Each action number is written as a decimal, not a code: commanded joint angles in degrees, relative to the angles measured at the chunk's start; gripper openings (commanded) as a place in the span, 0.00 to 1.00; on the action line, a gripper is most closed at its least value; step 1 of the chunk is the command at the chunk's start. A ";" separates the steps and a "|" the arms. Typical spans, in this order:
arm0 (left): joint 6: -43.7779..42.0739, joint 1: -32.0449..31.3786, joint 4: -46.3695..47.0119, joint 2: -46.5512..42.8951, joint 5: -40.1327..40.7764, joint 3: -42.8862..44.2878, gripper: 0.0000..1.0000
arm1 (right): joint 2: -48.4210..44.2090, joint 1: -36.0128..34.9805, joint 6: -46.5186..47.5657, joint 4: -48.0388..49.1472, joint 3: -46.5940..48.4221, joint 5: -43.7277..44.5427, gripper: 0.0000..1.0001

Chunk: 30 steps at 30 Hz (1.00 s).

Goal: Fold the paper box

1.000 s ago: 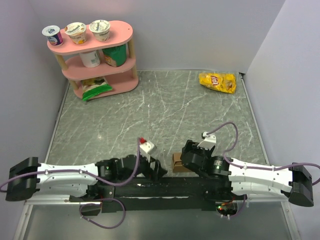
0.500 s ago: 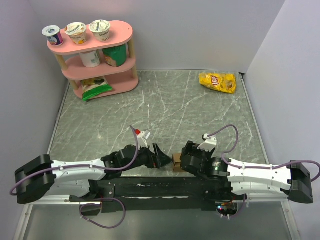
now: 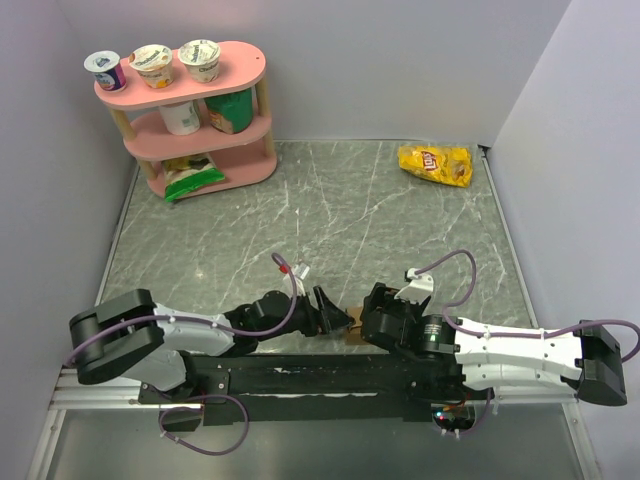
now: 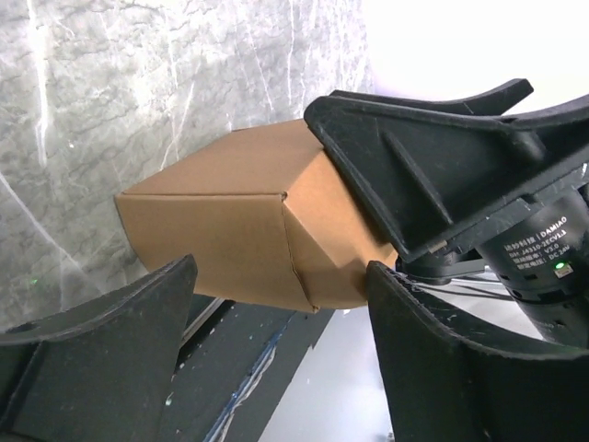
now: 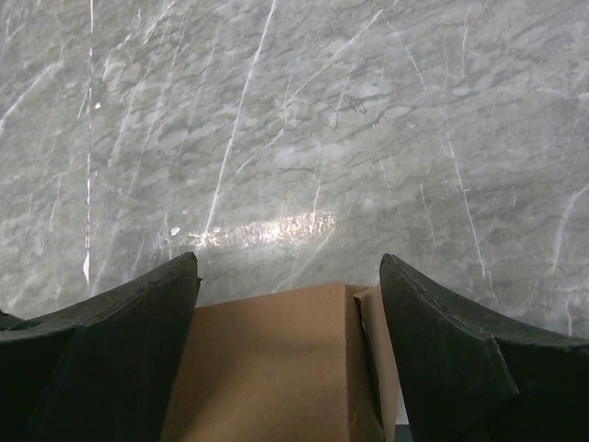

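Left jaws: spread, clamping nothing; your left arm has swung in from the near edge and now aims them at the paper box [image 4: 221,212].
Right jaws: clenched across the paper box, holding it.
Paper box: squarish, at the near edge of the worktop [image 3: 330,210], between both arms.
Meaning: folding looks nearly done; you likely need the left jaws to press the end face shut.
Far: chip bag [image 3: 435,164] and pink shelf [image 3: 200,120], well apart.

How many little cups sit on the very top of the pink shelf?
3, in a row on top of the pink shelf: the left cup with a blue label, the middle cup, the right cup. None seem hidden up there.
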State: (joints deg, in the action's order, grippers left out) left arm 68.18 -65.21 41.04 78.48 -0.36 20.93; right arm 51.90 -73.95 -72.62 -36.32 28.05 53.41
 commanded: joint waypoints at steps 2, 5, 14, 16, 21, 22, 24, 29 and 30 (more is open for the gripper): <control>2.57 0.17 9.23 3.26 -1.05 -0.63 0.74 | 1.19 -0.93 0.90 -6.66 -1.60 -2.78 0.85; 2.92 0.26 10.72 5.10 -1.40 -0.89 0.53 | 1.45 -0.93 0.81 -6.84 -1.42 -2.69 0.86; 2.75 0.26 11.52 8.71 -3.15 -0.80 0.43 | -0.92 -1.02 4.32 -6.84 -0.19 -4.98 0.99; 1.70 0.26 10.04 9.32 -3.33 -0.19 0.41 | -3.29 -0.84 7.30 -6.05 0.51 -7.08 1.00; -1.47 0.17 5.46 9.76 -2.63 1.75 0.37 | -12.32 3.01 13.19 -2.98 -0.89 -15.25 1.00; -2.43 0.17 4.59 9.85 -2.54 2.18 0.37 | -13.39 4.24 15.03 -3.06 -1.07 -18.13 1.00; -3.14 0.26 2.56 9.94 -2.54 2.98 0.36 | -16.46 6.88 16.01 -3.94 -0.64 -20.09 1.00; -4.55 0.17 0.19 9.42 -1.84 3.59 0.36 | -23.59 8.82 18.13 -7.01 0.51 -25.01 1.00; -4.55 0.17 0.01 9.41 -1.66 3.59 0.37 | -25.86 9.61 17.87 -7.45 0.60 -25.89 0.99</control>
State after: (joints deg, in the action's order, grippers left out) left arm 67.13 -64.86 48.82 86.74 -3.25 24.21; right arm 31.51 -65.98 -57.04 -41.87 27.62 33.67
